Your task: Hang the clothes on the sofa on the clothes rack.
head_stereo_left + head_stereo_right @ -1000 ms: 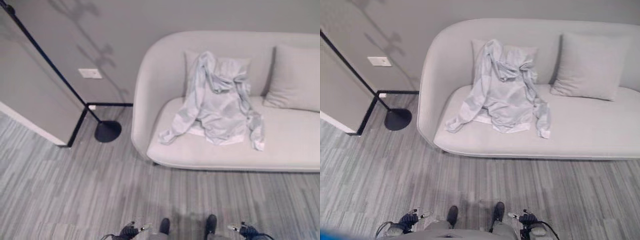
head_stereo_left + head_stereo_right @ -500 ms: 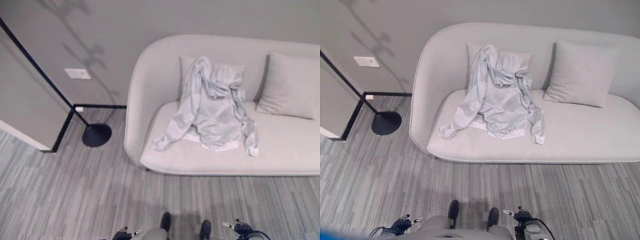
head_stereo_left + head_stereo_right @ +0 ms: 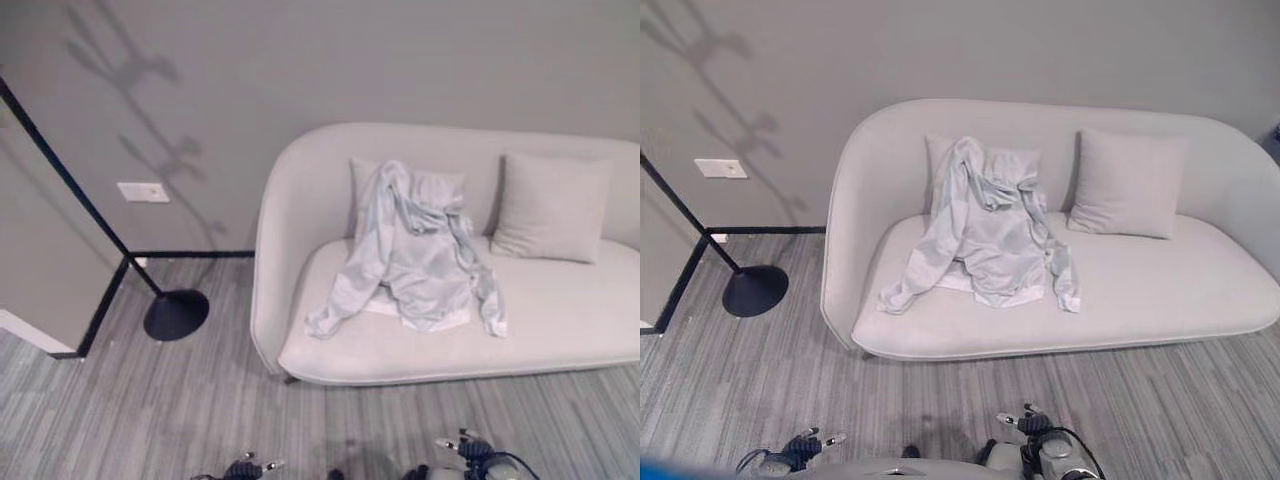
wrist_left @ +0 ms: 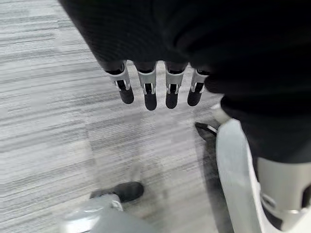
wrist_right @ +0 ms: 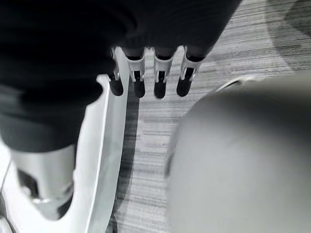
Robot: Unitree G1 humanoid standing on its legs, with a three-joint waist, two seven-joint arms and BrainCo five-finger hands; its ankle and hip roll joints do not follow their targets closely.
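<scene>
Pale-grey hooded jacket point(image 3: 985, 230) is seen draped over a sofa point(image 3: 1140, 290) cushion, untouched; left robot hand point(image 4: 155, 87) and right robot hand point(image 5: 146, 77) hang empty, fingers straight, the approach apparently not yet made.

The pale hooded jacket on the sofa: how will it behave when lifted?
The hooded jacket lies crumpled with sleeves splayed over the sofa seat, so it is probably floppy and light. Grabbed at one spot, it would likely sag and trail its sleeves.
</scene>
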